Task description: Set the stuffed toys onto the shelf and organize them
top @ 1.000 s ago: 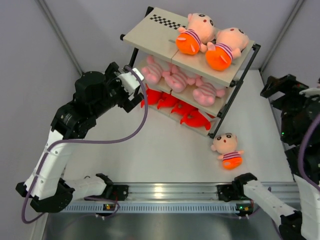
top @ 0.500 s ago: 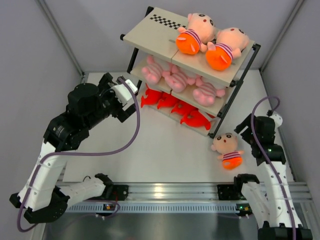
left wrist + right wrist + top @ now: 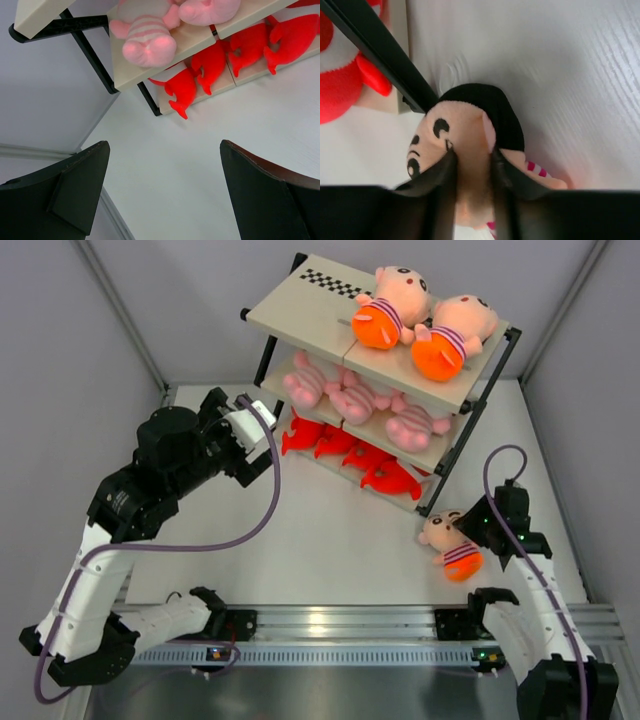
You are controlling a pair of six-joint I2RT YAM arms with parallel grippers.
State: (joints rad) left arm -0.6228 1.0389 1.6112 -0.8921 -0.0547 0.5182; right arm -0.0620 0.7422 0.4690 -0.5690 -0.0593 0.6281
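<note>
1. The white wood-grain table lies bare across its middle, from the rack's feet to the near edge. Grey walls stand close along its left, right and far edges.
2. The three-tier slanted shelf with a thin black frame and cream boards stands askew at the table's far edge. Its right front leg reaches toward the right edge. The only marking is a black-and-white checkered strip on the top board; it carries no letters.
3. The left gripper hangs over the table beside the shelf's left end. Its fingers stand wide apart, with only tabletop between them.
4. The right gripper is low by the table's right edge. Its fingers are pressed in on the head of the big-headed peach boy doll with black hair, striped shirt and orange shorts, and peach plush bulges between them.
5. That doll lies on the table just beside the shelf's right front leg, face up.
6. Two matching boy dolls lie side by side on the right half of the top tier.
7. Three pale pink plush animals fill the middle tier in a row.
8. Bright red plush toys line the bottom tier.
</note>
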